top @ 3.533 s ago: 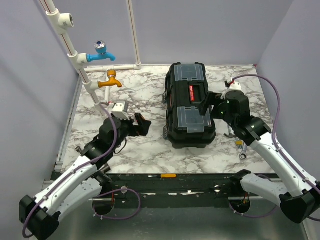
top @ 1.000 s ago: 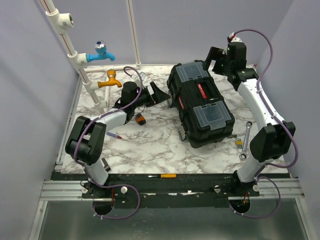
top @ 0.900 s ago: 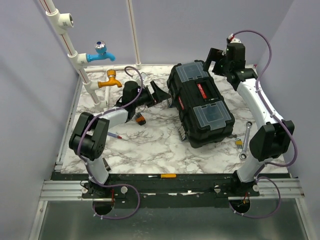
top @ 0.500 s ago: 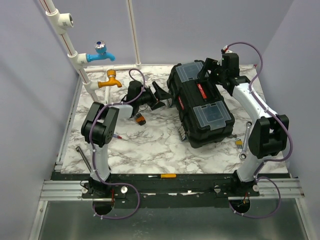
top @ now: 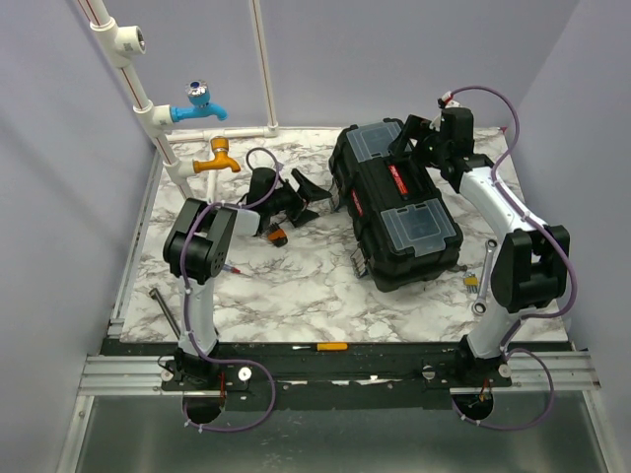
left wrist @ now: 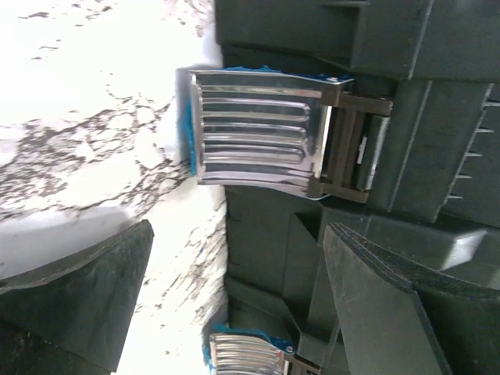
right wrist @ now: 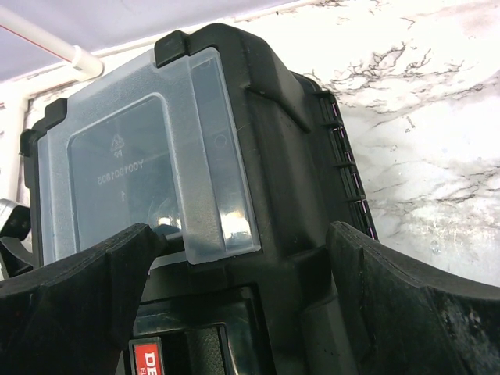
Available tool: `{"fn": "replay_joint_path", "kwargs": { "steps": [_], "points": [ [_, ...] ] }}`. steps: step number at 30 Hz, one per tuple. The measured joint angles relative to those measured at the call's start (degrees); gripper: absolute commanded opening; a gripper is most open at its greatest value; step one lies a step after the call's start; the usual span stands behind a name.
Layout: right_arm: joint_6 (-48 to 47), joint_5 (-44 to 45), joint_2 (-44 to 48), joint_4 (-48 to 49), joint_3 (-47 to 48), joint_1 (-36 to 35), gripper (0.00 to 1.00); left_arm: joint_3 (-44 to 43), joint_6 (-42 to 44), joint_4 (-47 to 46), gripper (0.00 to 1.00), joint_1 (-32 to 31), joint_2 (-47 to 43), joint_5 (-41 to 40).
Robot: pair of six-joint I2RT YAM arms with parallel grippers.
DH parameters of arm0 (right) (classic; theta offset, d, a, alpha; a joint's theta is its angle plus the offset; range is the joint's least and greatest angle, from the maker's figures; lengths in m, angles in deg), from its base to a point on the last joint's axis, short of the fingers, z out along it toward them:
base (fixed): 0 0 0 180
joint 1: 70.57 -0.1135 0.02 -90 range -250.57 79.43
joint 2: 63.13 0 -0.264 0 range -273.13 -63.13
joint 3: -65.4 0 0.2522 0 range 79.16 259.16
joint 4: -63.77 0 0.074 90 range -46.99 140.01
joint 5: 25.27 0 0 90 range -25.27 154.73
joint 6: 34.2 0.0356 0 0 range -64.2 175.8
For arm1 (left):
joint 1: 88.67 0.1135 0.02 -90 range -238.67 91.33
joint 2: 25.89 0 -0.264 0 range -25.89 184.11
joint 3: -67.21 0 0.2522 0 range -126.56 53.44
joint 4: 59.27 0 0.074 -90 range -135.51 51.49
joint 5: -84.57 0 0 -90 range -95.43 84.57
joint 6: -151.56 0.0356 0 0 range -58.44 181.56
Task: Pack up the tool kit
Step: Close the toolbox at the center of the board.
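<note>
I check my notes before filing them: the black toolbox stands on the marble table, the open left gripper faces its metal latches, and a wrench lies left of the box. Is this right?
Not quite: the wrench lies right of the toolbox, as the top external view shows. The rest holds: the left gripper, open, faces the latches.

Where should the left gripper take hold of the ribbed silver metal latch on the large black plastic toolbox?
Its free edge, opposite the hinge: the ribbed silver latch stands out from the toolbox wall. Come in over the marble table, where the open left gripper faces it.
</note>
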Motion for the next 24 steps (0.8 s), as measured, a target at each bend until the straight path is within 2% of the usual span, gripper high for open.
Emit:
{"fn": "replay_joint_path", "kwargs": {
  "steps": [7, 14, 18, 24],
  "points": [
    [-0.07, 1.42, 1.70, -0.52, -0.98, -0.20, 0.98, 2.16, 2.58, 2.49, 0.89, -0.28, -3.23, -2.60],
    [-1.73, 8.94, 8.24, -6.54, -1.16, -4.74, 0.98, 13.81, -1.55, -9.44, 0.87, -2.23, -6.73, -2.89],
    [-1.49, 10.49, 16.37, -8.04, -3.13, -9.70, 0.98, 18.32, 0.63, -10.25, 0.87, -3.54, -10.58, -2.32],
    [-0.24, 9.18, 31.04, -8.13, -12.79, -14.03, 0.97, 18.82, 11.61, -10.14, 0.89, -6.56, -18.14, 0.46]
  ]
}}
